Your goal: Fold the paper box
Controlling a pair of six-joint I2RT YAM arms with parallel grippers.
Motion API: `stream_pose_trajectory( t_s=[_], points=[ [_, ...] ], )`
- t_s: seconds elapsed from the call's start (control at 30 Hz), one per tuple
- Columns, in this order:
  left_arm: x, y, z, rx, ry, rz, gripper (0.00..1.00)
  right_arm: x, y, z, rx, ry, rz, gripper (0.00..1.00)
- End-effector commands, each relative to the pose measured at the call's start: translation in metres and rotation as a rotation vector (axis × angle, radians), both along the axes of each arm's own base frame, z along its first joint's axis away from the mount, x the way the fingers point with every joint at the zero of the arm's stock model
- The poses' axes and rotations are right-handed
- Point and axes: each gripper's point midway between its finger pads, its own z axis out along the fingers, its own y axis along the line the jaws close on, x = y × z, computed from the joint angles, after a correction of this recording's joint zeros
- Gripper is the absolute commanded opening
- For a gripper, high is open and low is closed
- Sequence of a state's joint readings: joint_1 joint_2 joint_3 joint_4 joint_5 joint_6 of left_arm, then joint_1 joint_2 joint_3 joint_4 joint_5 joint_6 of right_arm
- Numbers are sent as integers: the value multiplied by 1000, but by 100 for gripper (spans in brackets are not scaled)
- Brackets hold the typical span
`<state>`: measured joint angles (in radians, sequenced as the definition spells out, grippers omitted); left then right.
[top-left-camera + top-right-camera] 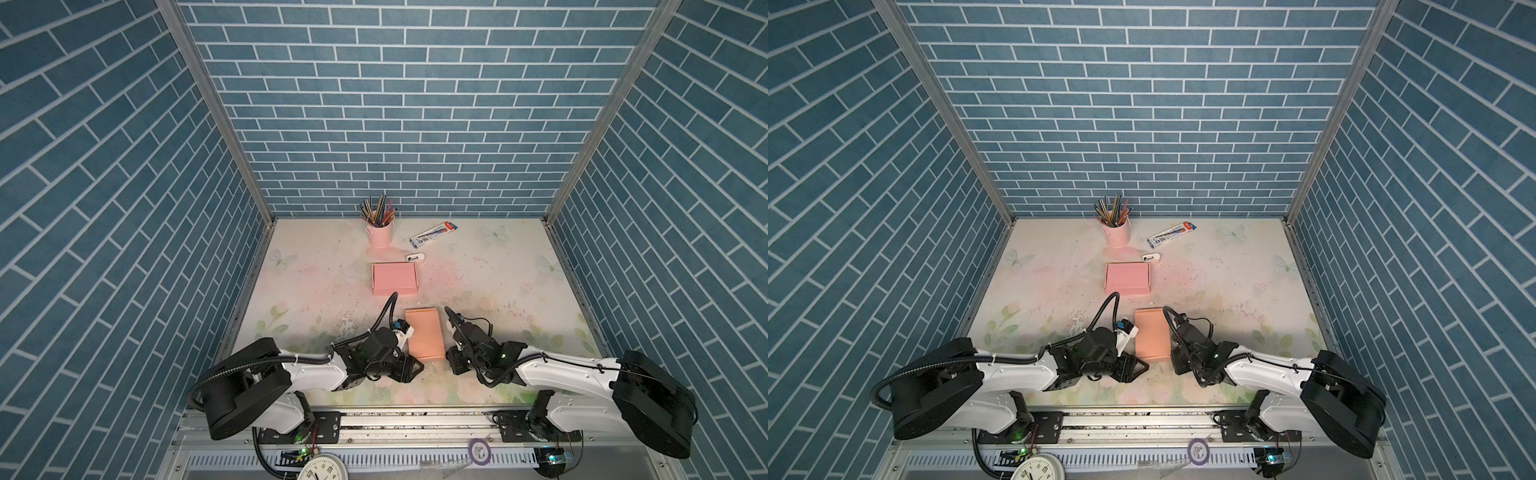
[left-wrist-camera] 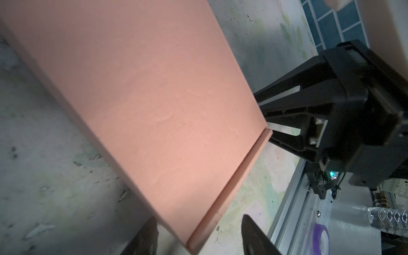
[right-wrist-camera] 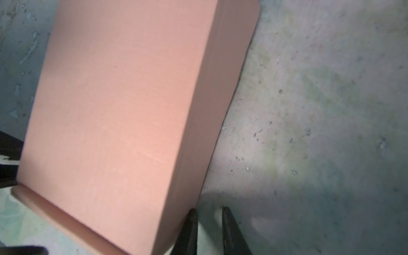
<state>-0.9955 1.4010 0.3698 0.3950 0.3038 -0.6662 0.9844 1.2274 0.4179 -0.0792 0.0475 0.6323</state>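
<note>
The paper box (image 1: 423,332) (image 1: 1152,334) is a flat salmon-orange carton, closed, lying near the table's front between my two grippers. My left gripper (image 1: 414,366) (image 1: 1139,368) sits at its near left corner. In the left wrist view the jaws (image 2: 198,239) stand wide open with that corner of the box (image 2: 154,99) between them, and neither finger presses on it. My right gripper (image 1: 451,360) (image 1: 1177,360) is at the near right side. Its jaws (image 3: 209,231) are open only a narrow gap with nothing between, and one finger (image 3: 190,229) rests against the box's (image 3: 114,121) side wall.
A second, pink box (image 1: 394,279) lies farther back at the middle. Behind it stand a pink cup of pencils (image 1: 380,232), a blue-and-white pencil pack (image 1: 432,234) and a small white item (image 1: 415,257). The metal rail (image 1: 415,419) runs along the front edge.
</note>
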Motion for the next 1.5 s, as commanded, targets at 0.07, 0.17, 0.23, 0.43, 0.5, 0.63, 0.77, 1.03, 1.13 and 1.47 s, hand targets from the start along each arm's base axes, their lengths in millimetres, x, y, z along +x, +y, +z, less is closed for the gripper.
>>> stream_pose_trajectory(
  t_s=[0.07,0.17,0.23,0.43,0.5,0.63,0.77,1.03,1.13,1.47],
  points=[
    [2,-7,10,-29,-22,-1,61,-8,3,-1,17,29,-1,23],
    [1,2,7,-16,-17,14,62,-6,-6,0,-6,17,-32,24],
    [1,9,7,-12,-18,26,62,-5,-11,2,-19,5,-42,24],
    [12,20,17,-32,-31,61,68,5,-16,6,-18,-16,-55,25],
    [19,22,21,-30,-42,70,70,11,-18,8,-12,-20,-61,25],
    [35,29,28,-36,-56,93,72,24,-19,13,-6,-34,-70,25],
    [54,40,30,-29,-68,124,73,39,-20,15,15,-37,-76,25],
    [86,40,46,-91,-92,158,74,69,-14,19,59,-55,-82,25],
    [98,35,49,-104,-95,157,75,80,-15,18,55,-54,-91,25],
    [132,26,46,-107,-91,167,76,114,-17,14,39,-72,-106,24]
  ],
)
